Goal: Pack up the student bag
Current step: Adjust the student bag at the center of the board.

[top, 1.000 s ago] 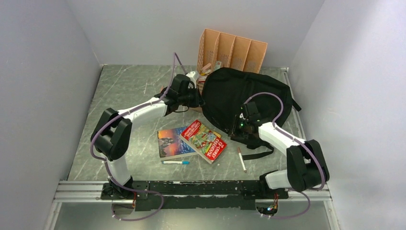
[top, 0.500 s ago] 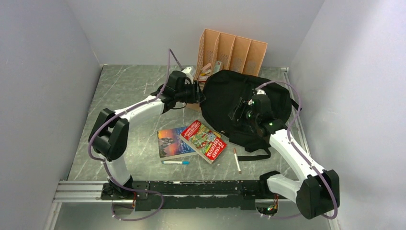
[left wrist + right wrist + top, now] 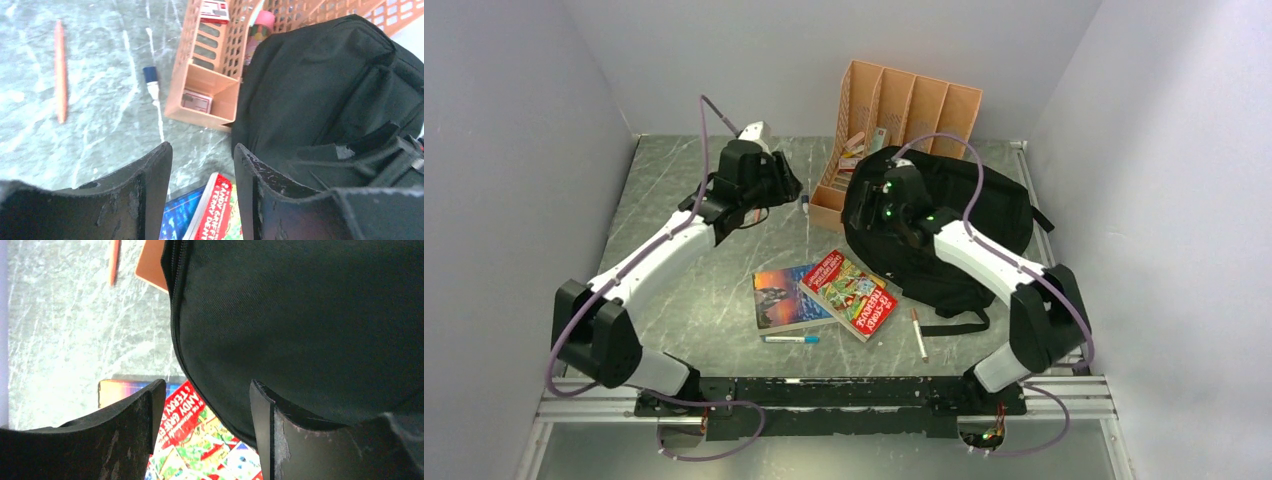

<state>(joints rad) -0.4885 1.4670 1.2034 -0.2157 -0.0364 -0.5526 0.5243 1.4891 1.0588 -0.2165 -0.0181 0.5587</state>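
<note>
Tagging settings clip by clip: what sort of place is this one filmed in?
Probably a lab test cell, not a classroom: bare white walls stand on three sides of a marbled grey table, with a metal mounting rail along its near edge.

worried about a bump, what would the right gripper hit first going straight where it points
Probably the student bag: its black fabric lies just ahead of the open right gripper, though depth is unclear.
</note>
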